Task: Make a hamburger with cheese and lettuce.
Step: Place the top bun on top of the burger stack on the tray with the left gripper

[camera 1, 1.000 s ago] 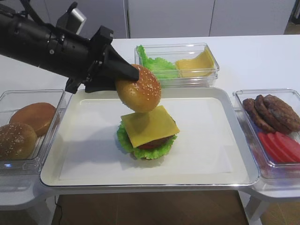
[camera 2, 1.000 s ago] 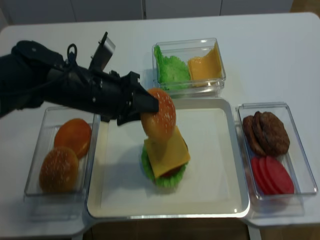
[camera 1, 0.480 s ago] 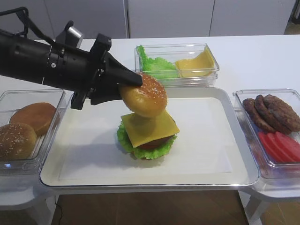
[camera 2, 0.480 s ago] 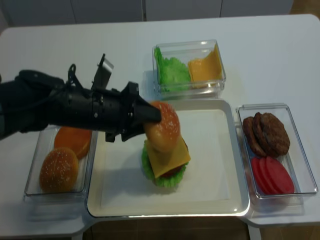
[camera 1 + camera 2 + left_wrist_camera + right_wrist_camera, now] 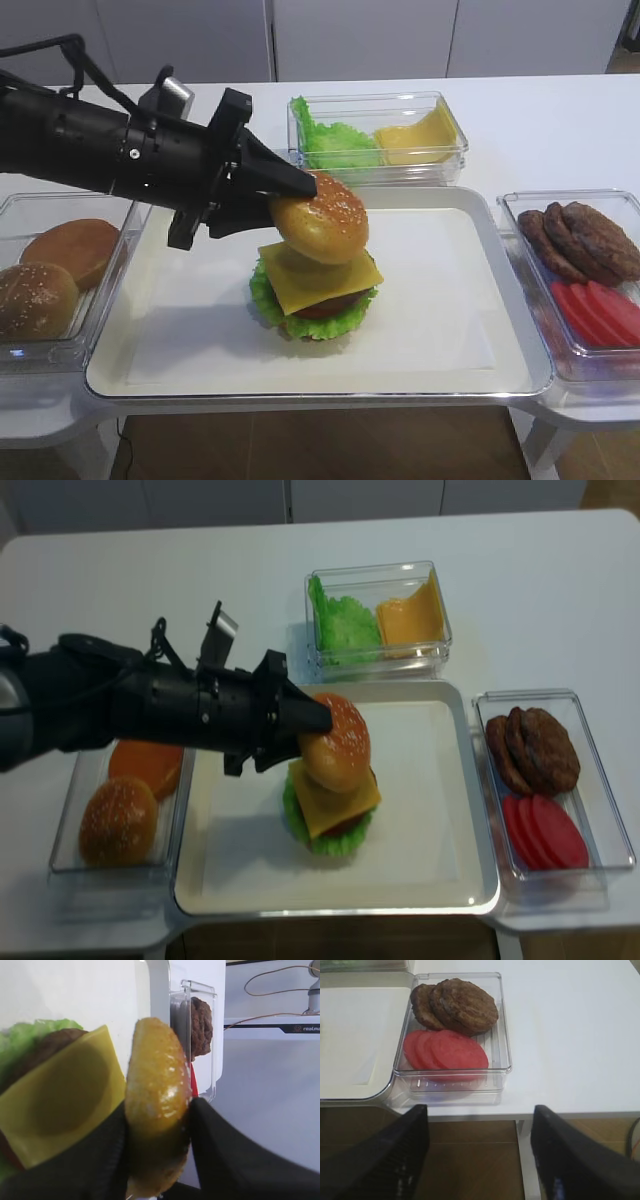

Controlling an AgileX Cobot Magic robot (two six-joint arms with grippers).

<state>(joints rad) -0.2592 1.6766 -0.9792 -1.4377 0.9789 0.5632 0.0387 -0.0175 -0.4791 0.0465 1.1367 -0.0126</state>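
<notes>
On the white tray stands a stack of frilly green lettuce, dark patty and a square yellow cheese slice. My left gripper is shut on a golden sesame bun and holds it tilted, its lower edge on or just above the cheese. The left wrist view shows the bun clamped between the fingers, with the cheese and lettuce beside it. My right gripper is open and empty, off the table's front edge near the patty box.
A clear box at the left holds a plain bun and a sesame bun. A box behind the tray holds green leaves and yellow slices. A box at the right holds patties and tomato slices.
My left gripper has carried the sesame bun to the right and down, from above the stack's back left to just over the cheese. The bun has levelled somewhat.
</notes>
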